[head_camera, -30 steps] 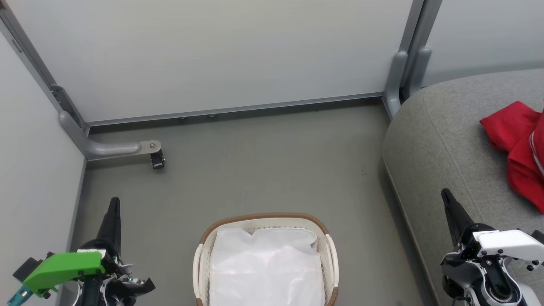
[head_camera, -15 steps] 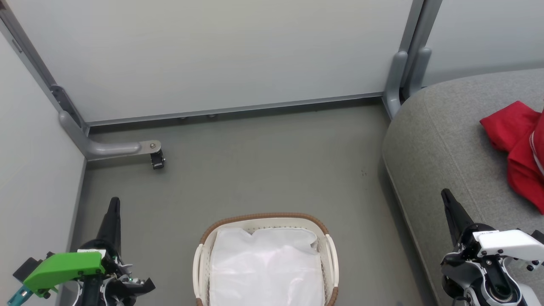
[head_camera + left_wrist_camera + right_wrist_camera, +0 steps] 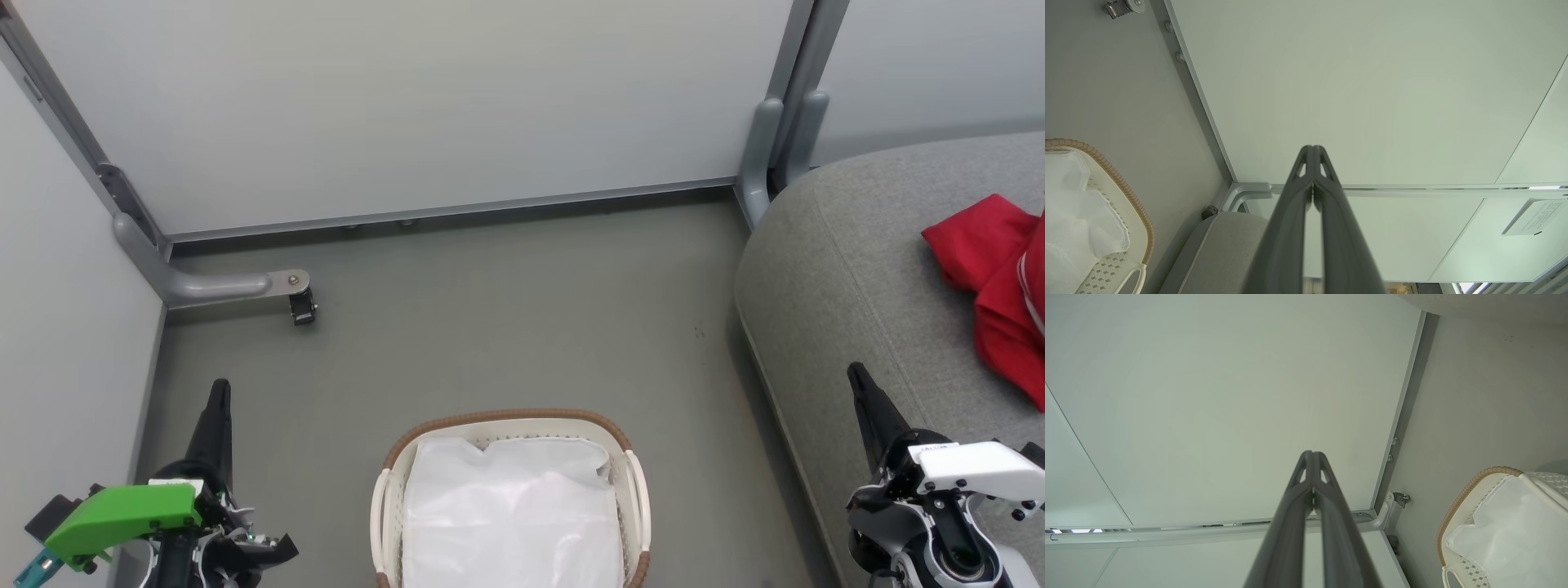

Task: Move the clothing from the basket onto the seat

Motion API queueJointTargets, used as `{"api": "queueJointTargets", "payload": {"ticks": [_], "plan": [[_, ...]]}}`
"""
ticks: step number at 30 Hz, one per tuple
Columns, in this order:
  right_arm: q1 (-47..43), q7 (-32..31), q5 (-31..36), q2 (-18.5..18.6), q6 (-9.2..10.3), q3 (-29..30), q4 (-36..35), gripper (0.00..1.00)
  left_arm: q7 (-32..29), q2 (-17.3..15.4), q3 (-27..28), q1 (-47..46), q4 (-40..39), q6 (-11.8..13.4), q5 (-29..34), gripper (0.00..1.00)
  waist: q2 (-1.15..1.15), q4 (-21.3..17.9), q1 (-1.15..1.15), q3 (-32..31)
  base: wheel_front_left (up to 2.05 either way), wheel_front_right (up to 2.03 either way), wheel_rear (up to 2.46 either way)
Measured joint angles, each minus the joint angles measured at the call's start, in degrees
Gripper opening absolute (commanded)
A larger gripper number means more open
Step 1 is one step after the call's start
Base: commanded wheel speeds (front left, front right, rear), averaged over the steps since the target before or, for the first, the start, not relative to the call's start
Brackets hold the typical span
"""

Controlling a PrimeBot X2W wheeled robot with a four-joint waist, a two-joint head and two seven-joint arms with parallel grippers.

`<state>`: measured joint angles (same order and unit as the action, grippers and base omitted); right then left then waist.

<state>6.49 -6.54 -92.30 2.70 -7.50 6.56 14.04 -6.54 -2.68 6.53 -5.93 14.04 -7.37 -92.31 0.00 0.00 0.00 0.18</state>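
The left gripper (image 3: 218,396) is seen at the lower left of the head view with its two dark fingers pressed together and nothing held between them. The same closed, empty state is shown in the left wrist view. The right gripper (image 3: 860,382) is held likewise at the lower right, fingers together and empty, raised beside the near edge of the seat (image 3: 849,269).

Between the two arms, close to the robot, the basket (image 3: 508,417) is set on the floor (image 3: 490,327). A plain white sheet (image 3: 510,514) is spread across its inside, and nothing red is seen in it.

Further off to the right, the clothing (image 3: 992,278) is found lying crumpled on the grey seat, well apart from the basket. A white stripe shows near the picture's right edge, and part of the garment is cut off by that edge. Beyond the floor, pale wall panels (image 3: 408,106) and a grey frame foot with a small caster (image 3: 303,309) are seen.

The task is judged to be done, as far as can be told. The garment is out of the basket and rests on the seat, and it is touched by neither gripper. Nothing further appears to be left, unless more clothing is hidden beneath the white sheet, which cannot be told.
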Motion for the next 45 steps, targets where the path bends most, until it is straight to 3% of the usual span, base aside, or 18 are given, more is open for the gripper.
{"api": "queueJointTargets", "payload": {"ticks": [45], "plan": [[0.00,0.00,0.00,0.00,0.00,0.00,0.00,0.00,0.00,0.00,0.00,0.00,0.00,-0.01,0.00,0.00,0.00,0.00,0.00,0.00,0.00,0.00,0.00]]}}
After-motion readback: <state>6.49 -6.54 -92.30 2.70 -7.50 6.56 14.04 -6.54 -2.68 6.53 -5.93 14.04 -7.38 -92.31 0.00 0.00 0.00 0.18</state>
